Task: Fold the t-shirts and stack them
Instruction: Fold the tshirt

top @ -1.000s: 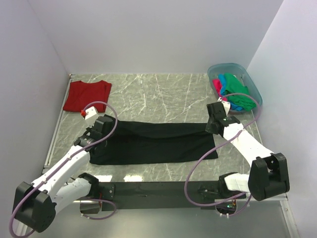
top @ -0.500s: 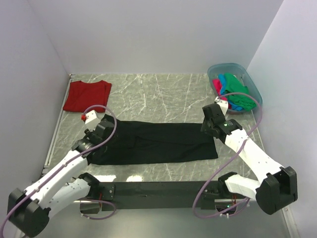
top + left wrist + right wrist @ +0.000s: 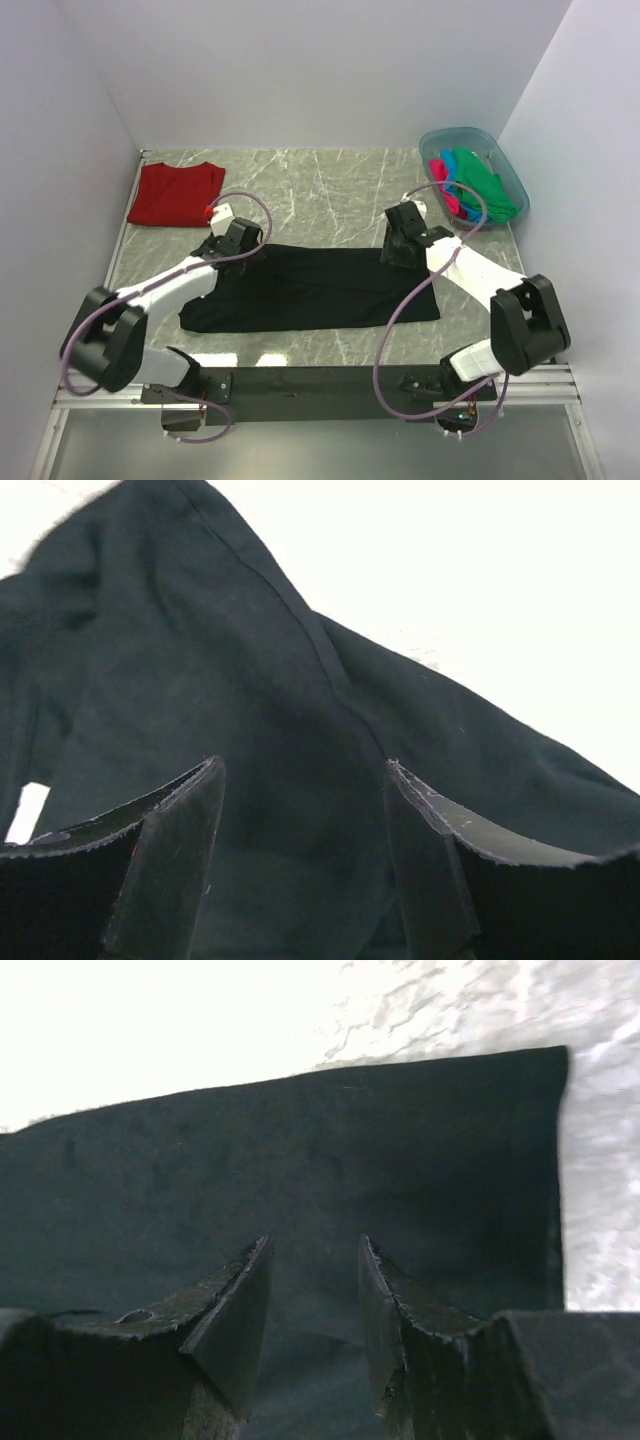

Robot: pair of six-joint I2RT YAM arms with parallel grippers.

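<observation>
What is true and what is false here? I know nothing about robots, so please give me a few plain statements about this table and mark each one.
1. The black t-shirt lies spread out on the table. True.
2. The red t-shirt sits inside the blue tub. False: it lies on the table's far left corner, well apart from the tub at the far right.
3. The left tool and the right tool are both open over the black cloth, holding nothing. True.
4. The blue tub has nothing in it. False: a cloth bundle of green, pink and blue lies in it.
</observation>
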